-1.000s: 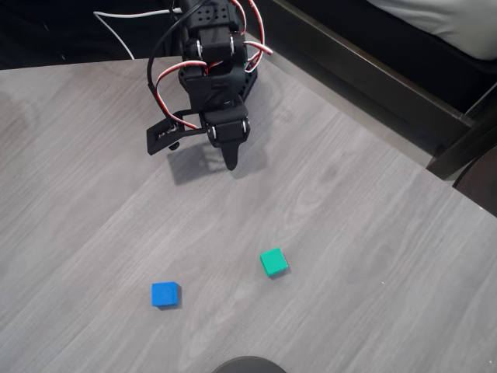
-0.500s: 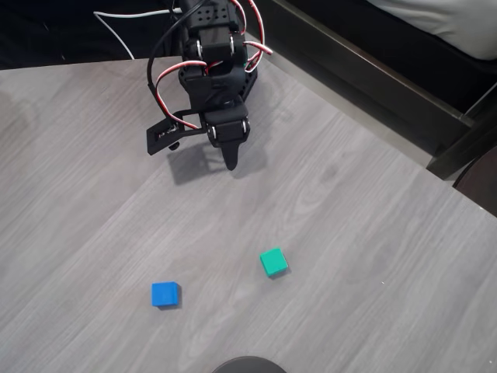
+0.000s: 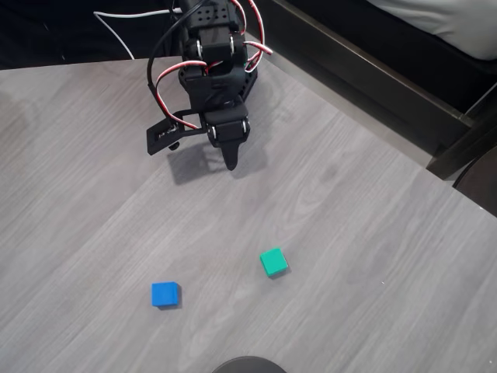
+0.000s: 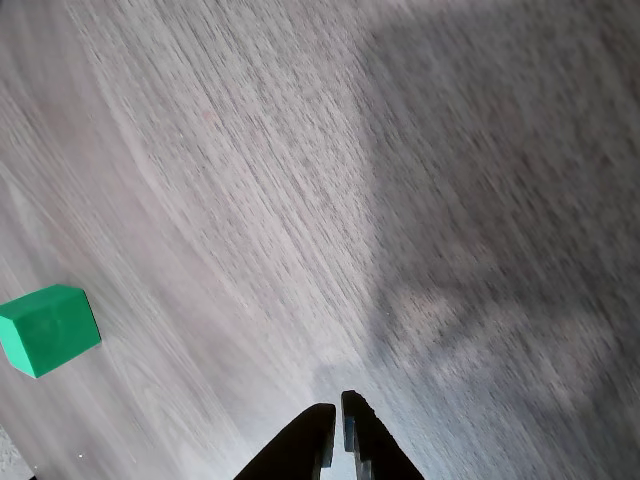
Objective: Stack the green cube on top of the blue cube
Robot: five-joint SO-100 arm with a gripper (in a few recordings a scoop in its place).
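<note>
You are looking at the blue cube (image 3: 165, 294) sitting low and left on the counter (image 3: 373, 233) in the overhead view, with the green cube (image 3: 272, 262) well apart to its right. Approaching green off-centre is risking a nudge that skids it across the smooth wood, and a tilted release is risking it toppling off blue. Your arm is crouching folded near the counter's far edge, the gripper (image 4: 337, 415) pointing down at bare wood, fingers pressed together and holding nothing.
</note>
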